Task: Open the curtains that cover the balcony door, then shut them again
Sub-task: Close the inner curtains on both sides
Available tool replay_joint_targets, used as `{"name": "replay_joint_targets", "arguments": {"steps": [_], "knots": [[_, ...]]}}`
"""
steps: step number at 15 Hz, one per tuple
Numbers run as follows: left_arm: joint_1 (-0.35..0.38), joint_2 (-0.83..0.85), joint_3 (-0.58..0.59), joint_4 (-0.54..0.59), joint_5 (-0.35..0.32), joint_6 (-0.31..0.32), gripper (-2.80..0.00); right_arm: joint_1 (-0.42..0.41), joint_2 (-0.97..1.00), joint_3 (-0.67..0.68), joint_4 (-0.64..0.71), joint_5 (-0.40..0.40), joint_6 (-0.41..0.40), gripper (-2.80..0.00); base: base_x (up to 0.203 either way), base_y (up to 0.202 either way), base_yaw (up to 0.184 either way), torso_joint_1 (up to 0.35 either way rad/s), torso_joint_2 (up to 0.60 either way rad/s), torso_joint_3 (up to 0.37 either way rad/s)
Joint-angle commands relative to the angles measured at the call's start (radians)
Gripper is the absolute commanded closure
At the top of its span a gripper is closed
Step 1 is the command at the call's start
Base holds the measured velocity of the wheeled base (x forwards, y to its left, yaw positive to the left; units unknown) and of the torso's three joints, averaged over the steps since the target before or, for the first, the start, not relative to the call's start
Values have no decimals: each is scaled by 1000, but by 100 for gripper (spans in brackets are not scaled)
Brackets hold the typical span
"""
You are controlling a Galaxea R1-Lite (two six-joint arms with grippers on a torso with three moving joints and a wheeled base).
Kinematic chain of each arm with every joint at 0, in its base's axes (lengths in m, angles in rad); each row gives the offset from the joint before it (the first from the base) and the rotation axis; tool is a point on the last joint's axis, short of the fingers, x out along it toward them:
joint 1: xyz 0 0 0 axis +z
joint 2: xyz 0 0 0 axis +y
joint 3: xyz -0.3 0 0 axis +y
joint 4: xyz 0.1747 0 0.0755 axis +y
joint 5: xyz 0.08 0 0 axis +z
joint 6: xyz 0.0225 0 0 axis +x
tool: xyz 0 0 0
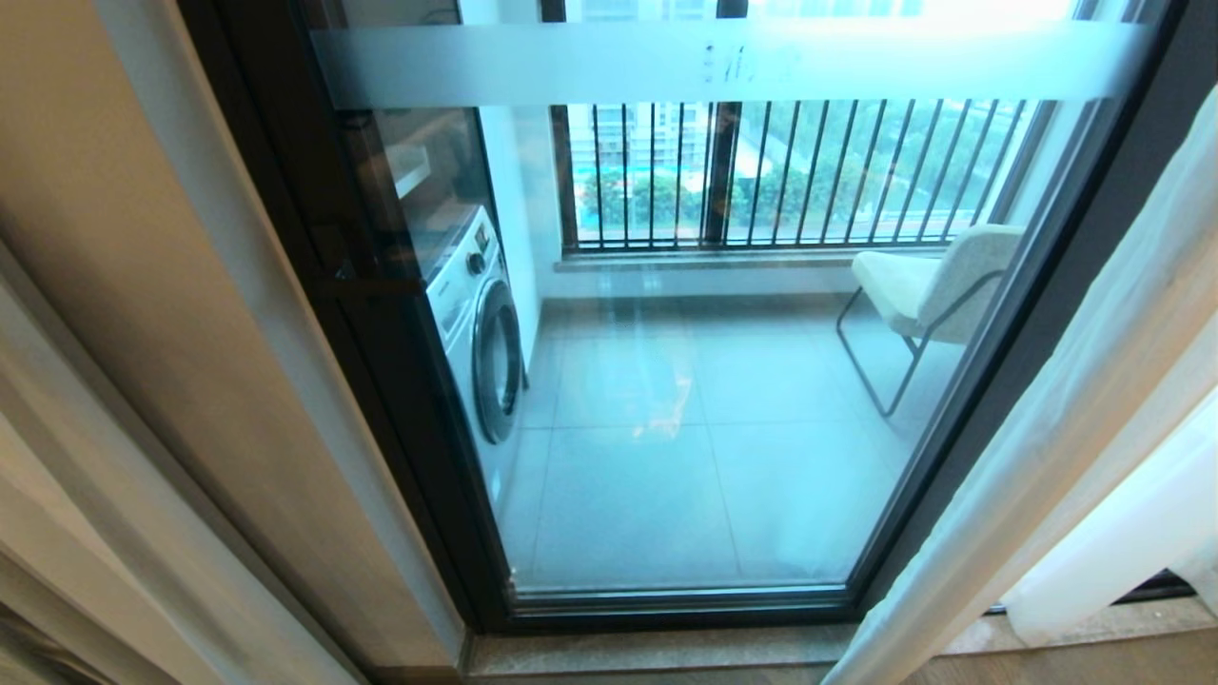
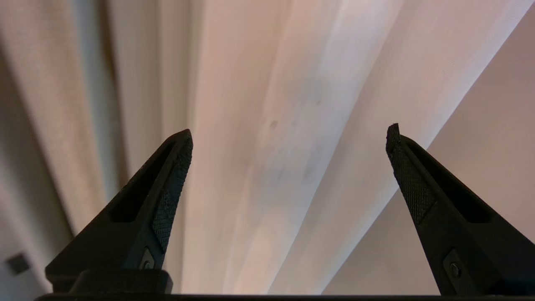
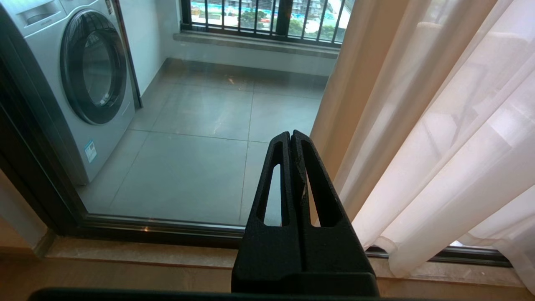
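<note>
**Curtains pulled open, left gripper lined up on the fabric for the pull back**

So the balcony door is uncovered right now, glass fully showing, washing machine and a chair visible out on the balcony. The curtains are bunched off to the right side of the door, hem sitting near the sill. The left side has fabric bunched up too.

The left gripper has its fingers spread wide with nothing between them. Straight ahead of the fingertips there's just soft vertical folds of cloth, close, and I can't tell if anything touches it. The right gripper is pinched fully shut on nothing, with the sheer curtain just off to one side of its fingers and the glass ahead.

My take on handling: this stuff is super light and floppy, zero stiffness, so it'll slide along easily but also slip out of a loose pinch. I'd grab a whole fold, not a single layer, near the leading edge so the fabric follows along. Yanking could snag or tear it since it's thin.
</note>
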Motion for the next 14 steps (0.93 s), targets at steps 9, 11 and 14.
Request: {"name": "replay_joint_targets", "arguments": {"steps": [9, 11, 14], "knots": [[-5, 197, -67, -156, -11, -1, -280, 0, 1, 0, -1, 1, -1, 0, 0, 0, 0, 0, 0, 0], [-7, 226, -81, -198, -11, -2, -280, 0, 1, 0, -1, 1, -1, 0, 0, 0, 0, 0, 0, 0], [-15, 248, -86, -220, -27, -4, -280, 0, 1, 0, -1, 1, -1, 0, 0, 0, 0, 0, 0, 0]]}}
